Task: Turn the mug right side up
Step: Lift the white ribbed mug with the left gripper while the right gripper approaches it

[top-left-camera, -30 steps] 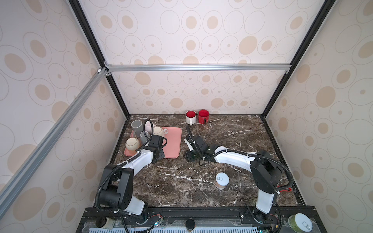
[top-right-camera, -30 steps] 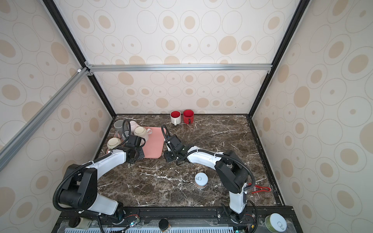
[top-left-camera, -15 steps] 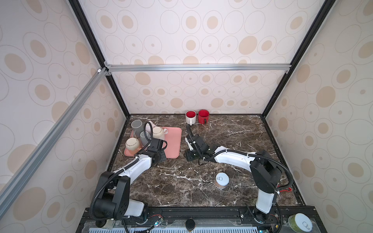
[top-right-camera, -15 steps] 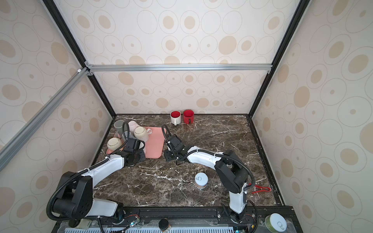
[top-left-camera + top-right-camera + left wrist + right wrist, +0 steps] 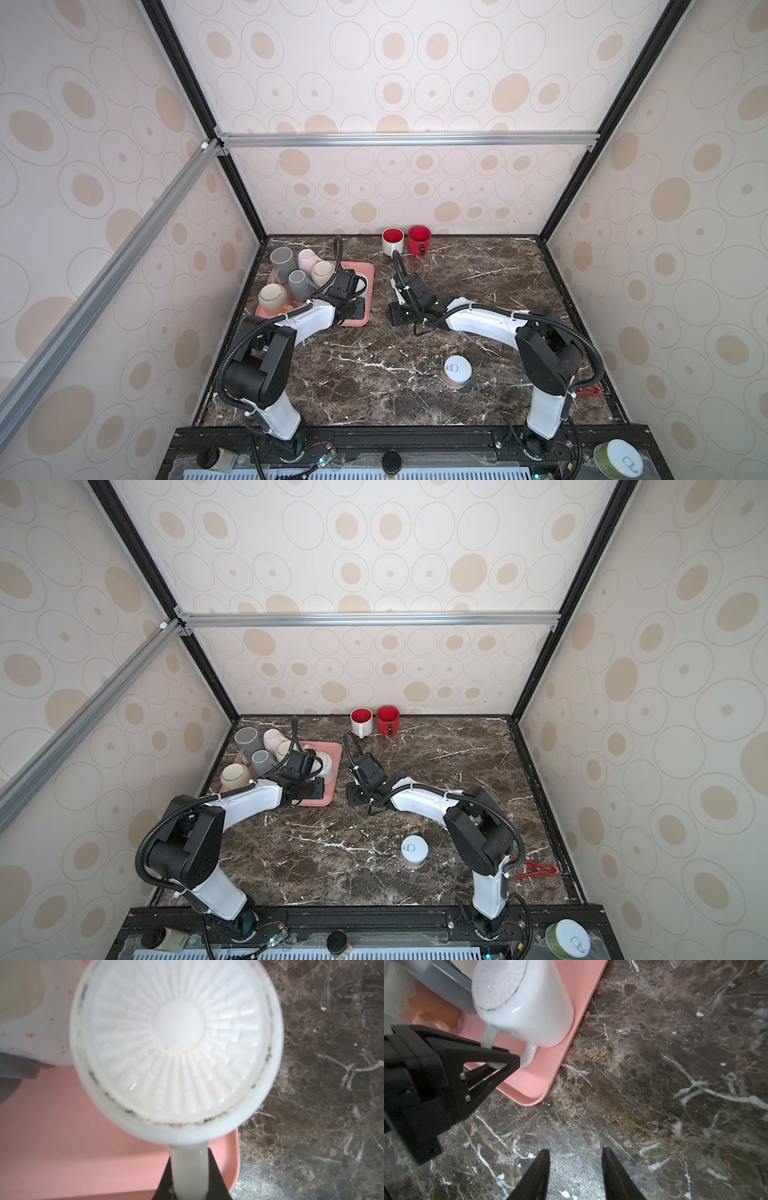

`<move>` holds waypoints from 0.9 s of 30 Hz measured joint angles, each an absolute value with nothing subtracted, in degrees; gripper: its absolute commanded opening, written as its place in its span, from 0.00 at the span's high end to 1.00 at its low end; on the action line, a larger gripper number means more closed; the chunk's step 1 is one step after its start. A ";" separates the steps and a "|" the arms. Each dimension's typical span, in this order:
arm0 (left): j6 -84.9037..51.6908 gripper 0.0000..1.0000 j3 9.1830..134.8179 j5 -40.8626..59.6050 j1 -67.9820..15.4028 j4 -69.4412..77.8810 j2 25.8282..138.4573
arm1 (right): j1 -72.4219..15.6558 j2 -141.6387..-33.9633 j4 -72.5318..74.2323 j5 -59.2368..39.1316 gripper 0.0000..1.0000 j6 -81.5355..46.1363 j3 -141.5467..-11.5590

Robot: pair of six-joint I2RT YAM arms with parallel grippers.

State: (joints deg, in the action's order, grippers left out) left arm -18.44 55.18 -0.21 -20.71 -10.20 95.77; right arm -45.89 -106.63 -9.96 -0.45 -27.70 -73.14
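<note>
Right wrist view: our left tool pinches only the inverted white mug's handle at the pink tray's three o'clock edge seen from above, right tool spread idle; we fear the mug swivelling loose.

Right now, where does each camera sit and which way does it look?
Top view: high in front, looking down on table; left arm, right arm show.
Top view: beside it, same aim; pink tray visible.
Left wrist: on left arm, facing white mug's base; left gripper clamps its handle.
Right wrist: low over table, facing pink tray; right gripper open.
Wrist views share the white mug.
</note>
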 measured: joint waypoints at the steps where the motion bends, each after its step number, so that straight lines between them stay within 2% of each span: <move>1: -17.67 0.74 55.55 -0.23 -20.60 -10.63 95.92 | -45.89 -106.54 -10.22 -0.03 0.55 -27.57 -73.17; 5: -14.20 0.48 56.95 0.91 -20.05 -13.98 96.47 | -46.09 -105.71 -11.60 0.69 0.55 -27.35 -73.17; 15: -11.66 0.42 64.01 3.11 -19.57 -19.00 97.51 | -46.48 -103.22 -11.27 1.98 0.55 -28.01 -70.65; 21: -12.95 0.47 65.08 1.30 -19.27 -19.38 99.59 | -47.42 -102.74 -12.73 4.23 0.55 -26.89 -70.67; 25: -13.96 0.61 65.06 0.62 -19.25 -19.35 100.31 | -47.57 -102.08 -12.97 4.99 0.55 -26.48 -70.67; 27: -14.28 0.64 65.06 0.36 -19.22 -18.92 100.29 | -47.57 -101.78 -12.97 5.19 0.55 -26.46 -70.67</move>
State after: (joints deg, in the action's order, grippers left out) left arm -14.28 65.06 0.36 -19.22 -18.92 100.29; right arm -47.57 -101.78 -12.97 5.19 -26.46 -70.67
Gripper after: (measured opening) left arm 0.386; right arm 0.450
